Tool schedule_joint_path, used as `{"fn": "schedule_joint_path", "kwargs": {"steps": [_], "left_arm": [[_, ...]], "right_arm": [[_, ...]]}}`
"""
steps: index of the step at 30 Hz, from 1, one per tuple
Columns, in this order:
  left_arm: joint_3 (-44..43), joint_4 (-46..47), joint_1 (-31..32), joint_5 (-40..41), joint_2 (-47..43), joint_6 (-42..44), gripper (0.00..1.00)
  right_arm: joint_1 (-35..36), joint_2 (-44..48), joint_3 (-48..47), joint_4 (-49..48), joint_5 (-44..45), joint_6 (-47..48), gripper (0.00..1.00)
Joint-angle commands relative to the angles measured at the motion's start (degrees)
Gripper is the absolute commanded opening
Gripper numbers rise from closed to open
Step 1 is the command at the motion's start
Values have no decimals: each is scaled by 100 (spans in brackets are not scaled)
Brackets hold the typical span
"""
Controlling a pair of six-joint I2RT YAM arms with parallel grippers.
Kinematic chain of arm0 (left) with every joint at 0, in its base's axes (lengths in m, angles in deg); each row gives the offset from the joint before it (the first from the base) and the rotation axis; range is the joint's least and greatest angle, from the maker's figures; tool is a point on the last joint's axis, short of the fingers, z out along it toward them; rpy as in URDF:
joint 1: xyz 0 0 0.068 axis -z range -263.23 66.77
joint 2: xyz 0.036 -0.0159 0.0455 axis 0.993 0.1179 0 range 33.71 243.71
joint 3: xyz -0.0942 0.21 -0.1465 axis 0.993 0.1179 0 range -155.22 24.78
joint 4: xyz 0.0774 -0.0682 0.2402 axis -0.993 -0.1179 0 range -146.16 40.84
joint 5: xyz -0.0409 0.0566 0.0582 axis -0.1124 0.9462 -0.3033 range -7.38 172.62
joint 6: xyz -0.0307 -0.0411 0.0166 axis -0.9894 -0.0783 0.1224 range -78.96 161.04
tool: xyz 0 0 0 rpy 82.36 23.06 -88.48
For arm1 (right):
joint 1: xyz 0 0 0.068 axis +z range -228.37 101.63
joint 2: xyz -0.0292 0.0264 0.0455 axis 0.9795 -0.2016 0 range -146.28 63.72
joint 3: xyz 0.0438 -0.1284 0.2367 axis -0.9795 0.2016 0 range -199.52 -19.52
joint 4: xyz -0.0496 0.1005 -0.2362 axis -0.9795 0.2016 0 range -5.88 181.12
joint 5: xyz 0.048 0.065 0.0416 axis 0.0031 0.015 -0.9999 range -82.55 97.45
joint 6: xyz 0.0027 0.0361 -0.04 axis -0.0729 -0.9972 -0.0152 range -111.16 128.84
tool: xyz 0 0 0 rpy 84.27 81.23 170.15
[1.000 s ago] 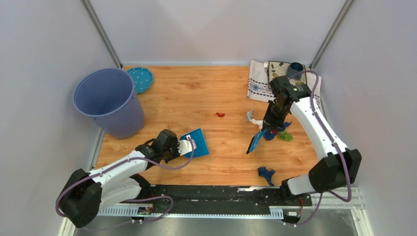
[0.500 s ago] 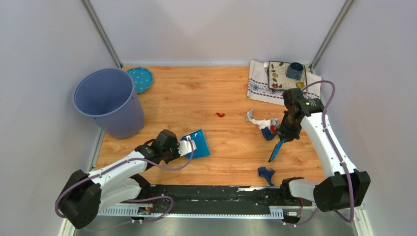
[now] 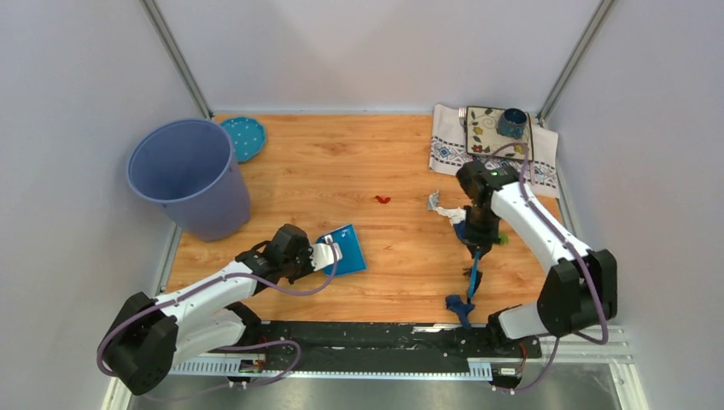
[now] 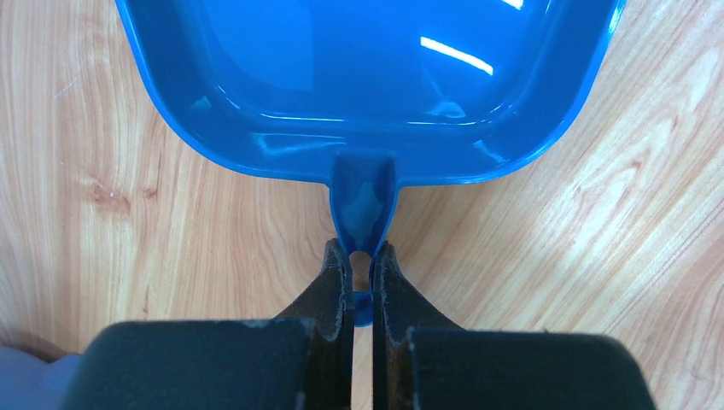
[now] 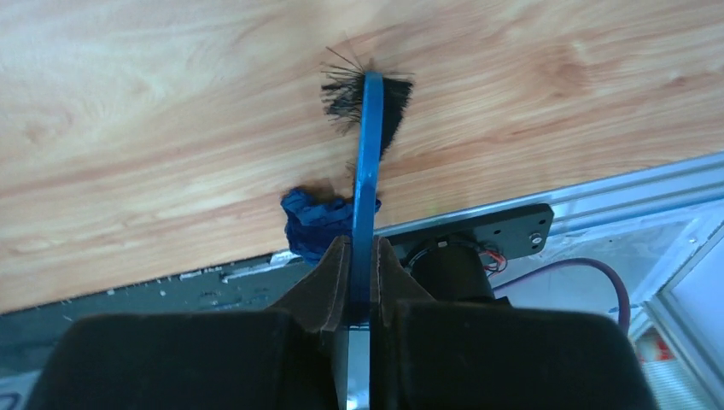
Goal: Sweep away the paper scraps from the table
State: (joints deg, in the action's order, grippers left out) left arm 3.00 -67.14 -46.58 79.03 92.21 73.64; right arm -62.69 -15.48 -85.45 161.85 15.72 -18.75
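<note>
The job looks barely started, and every scrap in view lies loose on the worktop (image 3: 341, 162). The left gripper (image 4: 361, 256) is clamped on the handle of the blue dustpan (image 4: 367, 77), which sits flat near the near-left part of the worktop with its mouth towards the middle. The part of the pan that the left wrist view shows holds nothing. The right gripper (image 5: 361, 248) is closed tight on the thin blue handle of the brush (image 5: 367, 128), whose black bristles point down at the wood near the near edge, right of centre.

The paper scraps are spread over the right half. A dark blue scrap (image 5: 312, 224) lies at the near edge, just beside the brush handle and nearer the edge than the bristles. A white-grey scrap (image 3: 444, 207) and a green scrap (image 3: 498, 240) lie close to the right arm, towards the right edge. A red scrap (image 3: 382, 200) sits alone near the middle.

Left to do, as I judge it: brush each piece across to the pan, which is well apart from them, then tip the load into the blue bin (image 3: 183, 175) at the left edge.
</note>
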Motion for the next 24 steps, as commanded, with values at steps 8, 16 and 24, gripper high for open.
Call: {"fn": "schedule_joint_path", "kwargs": {"steps": [8,16,24], "left_arm": [[7,-250,-17,-185,162,54,0],[60,-259,-17,-115,83,54,0],[174,-189,-17,43,48,88,0]], "right_arm": [[945,-1230,-1165,870,-2294,-781,0],[928,-1247,-1657,-866,-2561,-2155,0],[1235,-1414,-4268,1171,-2072,549,0]]}}
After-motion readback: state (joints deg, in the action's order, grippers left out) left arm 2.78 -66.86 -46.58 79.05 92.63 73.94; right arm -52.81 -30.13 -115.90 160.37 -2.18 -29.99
